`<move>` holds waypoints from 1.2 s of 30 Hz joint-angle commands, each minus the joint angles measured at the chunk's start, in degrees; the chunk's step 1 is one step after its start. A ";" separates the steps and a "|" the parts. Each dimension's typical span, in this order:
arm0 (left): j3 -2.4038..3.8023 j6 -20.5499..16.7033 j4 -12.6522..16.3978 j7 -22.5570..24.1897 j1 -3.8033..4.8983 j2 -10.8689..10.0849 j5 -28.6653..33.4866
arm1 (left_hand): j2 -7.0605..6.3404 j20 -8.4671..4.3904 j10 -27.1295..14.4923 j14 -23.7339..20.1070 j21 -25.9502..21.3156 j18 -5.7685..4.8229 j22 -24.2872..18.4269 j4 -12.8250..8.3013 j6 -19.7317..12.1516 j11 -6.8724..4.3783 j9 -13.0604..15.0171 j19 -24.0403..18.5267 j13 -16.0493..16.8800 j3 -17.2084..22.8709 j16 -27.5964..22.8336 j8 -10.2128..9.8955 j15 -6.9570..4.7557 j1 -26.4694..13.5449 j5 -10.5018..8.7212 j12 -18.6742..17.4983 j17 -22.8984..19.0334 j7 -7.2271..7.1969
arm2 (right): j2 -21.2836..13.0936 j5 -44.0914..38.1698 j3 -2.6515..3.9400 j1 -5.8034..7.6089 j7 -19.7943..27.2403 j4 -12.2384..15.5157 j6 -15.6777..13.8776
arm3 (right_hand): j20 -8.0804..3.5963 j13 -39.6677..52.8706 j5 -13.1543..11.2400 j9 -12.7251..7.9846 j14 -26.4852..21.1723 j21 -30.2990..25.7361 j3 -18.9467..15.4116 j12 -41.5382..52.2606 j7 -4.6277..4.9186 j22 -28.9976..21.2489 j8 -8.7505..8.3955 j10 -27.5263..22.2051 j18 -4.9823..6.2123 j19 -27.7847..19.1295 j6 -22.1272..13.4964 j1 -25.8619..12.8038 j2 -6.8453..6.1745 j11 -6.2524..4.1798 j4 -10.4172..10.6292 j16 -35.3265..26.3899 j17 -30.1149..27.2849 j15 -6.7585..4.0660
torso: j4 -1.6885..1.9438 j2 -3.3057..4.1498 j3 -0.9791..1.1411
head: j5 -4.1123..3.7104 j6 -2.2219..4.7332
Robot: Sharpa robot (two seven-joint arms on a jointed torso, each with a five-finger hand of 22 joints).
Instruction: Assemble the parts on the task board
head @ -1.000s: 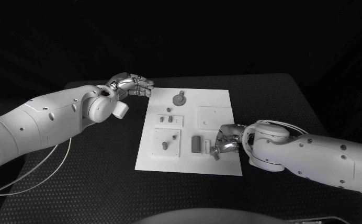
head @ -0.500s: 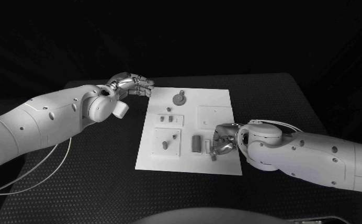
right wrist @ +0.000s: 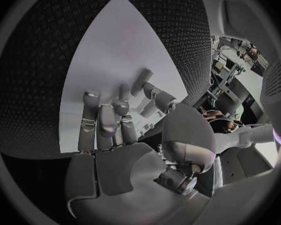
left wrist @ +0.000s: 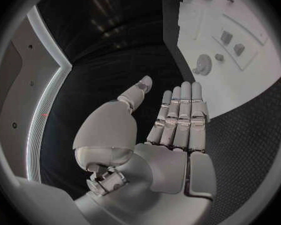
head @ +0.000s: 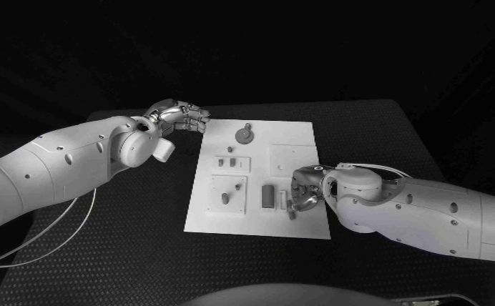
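Black cloth covers the table [head: 124, 249], with the white task board [head: 294, 227] lying in its middle. Off the board's far left corner the left hand [head: 177, 116] hovers, fingers straight and close together, thumb apart, holding nothing. Over the board's near right part the right hand [head: 305, 193] reaches down, fingers bent toward a small part [head: 268, 196]; whether it grips anything I cannot tell. A round part [head: 245, 134] lies near the far edge.
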 commanded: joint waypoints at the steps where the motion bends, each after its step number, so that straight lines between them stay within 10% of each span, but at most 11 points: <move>1: 0.03 0.97 0.16 0.27 0.04 0.02 0.30 | -0.02 0.18 0.35 0.05 -0.21 0.45 0.07 0.21 0.15 0.14 -0.06 -0.04 -0.08 0.17 -0.26 0.34 0.50 -0.54 0.27 0.18 0.06 0.20 | -0.21 -3.86 -0.64 -0.61 -2.02 -0.56 3.75 | -0.21 0.07 -0.27 -7.85 0.14 -0.19 -0.03 0.28 0.24 0.86 -0.11 0.29 0.73 -0.03 0.05 0.36 -0.15 -0.05 -0.23 0.10 -0.19 -0.16 | -0.01 0.00 0.01 | -0.06 0.05; 36: 0.02 1.05 0.18 0.14 0.04 -0.07 0.30 | 0.07 0.19 0.37 0.09 -0.20 0.46 0.10 0.25 0.15 0.13 -0.11 -0.04 -0.16 0.22 -0.34 0.38 0.50 -0.62 0.27 0.22 0.20 0.20 | -0.40 -10.78 -2.21 -0.80 -1.47 0.38 8.24 | 0.01 0.23 -0.23 -7.80 -0.55 -0.27 0.20 0.30 0.27 0.95 0.11 0.06 0.73 -0.53 0.01 4.09 0.78 -0.01 -2.01 -0.01 -0.82 -0.05 | -0.01 0.02 0.04 | -0.25 -0.07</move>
